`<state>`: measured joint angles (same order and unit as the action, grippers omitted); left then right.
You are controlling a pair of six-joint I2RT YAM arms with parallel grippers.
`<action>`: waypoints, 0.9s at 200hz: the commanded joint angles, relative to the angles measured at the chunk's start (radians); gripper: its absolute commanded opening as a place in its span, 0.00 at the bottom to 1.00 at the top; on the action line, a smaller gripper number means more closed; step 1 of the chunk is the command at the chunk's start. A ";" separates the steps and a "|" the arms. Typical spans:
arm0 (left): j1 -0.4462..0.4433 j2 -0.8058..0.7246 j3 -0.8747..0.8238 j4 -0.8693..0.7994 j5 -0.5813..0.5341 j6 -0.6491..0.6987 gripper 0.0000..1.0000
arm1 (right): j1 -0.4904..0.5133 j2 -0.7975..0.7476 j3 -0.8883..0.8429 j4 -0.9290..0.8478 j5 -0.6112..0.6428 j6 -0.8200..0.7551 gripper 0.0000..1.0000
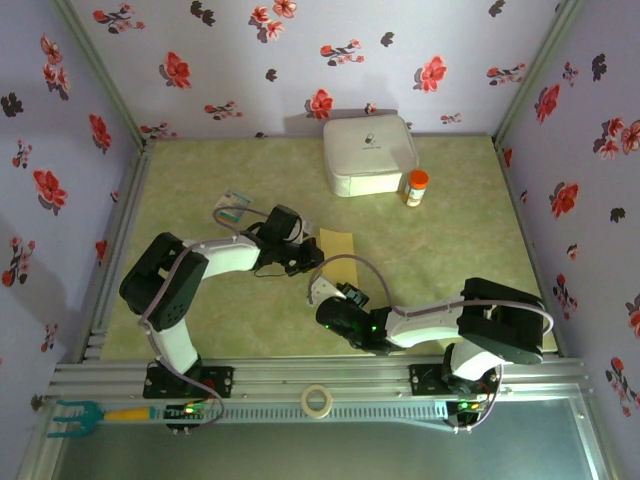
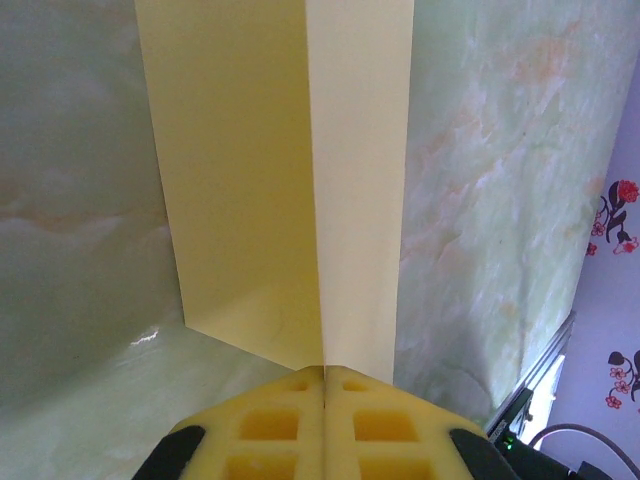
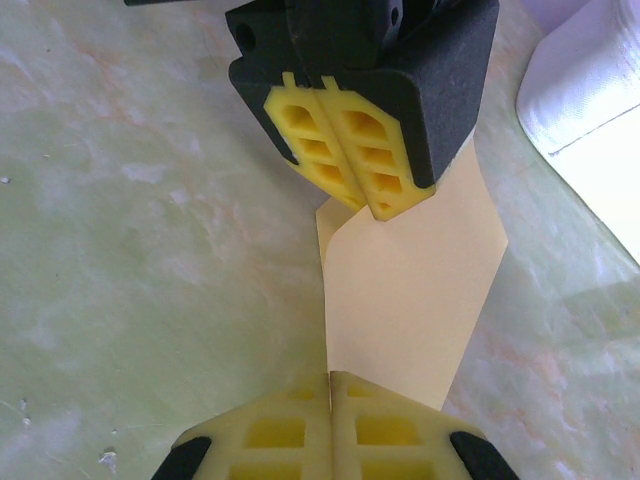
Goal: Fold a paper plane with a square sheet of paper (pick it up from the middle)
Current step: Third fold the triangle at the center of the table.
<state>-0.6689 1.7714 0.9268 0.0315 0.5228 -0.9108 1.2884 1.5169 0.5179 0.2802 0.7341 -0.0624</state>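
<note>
As the left gripper [image 2: 325,380] and right gripper [image 3: 330,385] pinch opposite ends of the half-folded paper [image 2: 250,180] in front of the box [image 1: 368,155], the centre crease seems in hand. Next it likely needs pressing flat.

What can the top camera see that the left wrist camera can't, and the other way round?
Top camera: the white box, the orange-capped bottle, a little teal card and both arms. Left wrist camera: a close look at the crease running down the yellow paper into the shut left end effector. Both: the yellow paper and the green table.
</note>
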 commanded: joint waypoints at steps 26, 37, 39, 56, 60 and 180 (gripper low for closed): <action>0.023 -0.079 -0.035 0.000 -0.043 -0.006 0.21 | -0.043 -0.042 0.020 -0.078 -0.095 0.116 0.00; 0.030 -0.103 -0.043 -0.012 -0.066 -0.001 0.28 | -0.069 -0.067 0.021 -0.096 -0.162 0.156 0.00; 0.032 -0.107 -0.044 -0.014 -0.070 0.000 0.29 | -0.075 -0.071 0.019 -0.097 -0.178 0.164 0.00; 0.046 -0.150 -0.048 -0.045 -0.105 0.015 0.34 | -0.132 -0.113 0.009 -0.098 -0.338 0.233 0.00; 0.049 -0.160 -0.048 -0.057 -0.114 0.020 0.35 | -0.145 -0.120 0.008 -0.099 -0.375 0.254 0.00; 0.072 -0.207 0.034 -0.156 -0.116 0.111 0.25 | -0.390 -0.074 0.000 -0.005 -1.069 0.536 0.00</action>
<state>-0.6037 1.5665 0.9215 -0.0990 0.3927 -0.8349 0.9066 1.4326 0.5194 0.2386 -0.2203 0.4297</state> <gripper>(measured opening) 0.261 0.058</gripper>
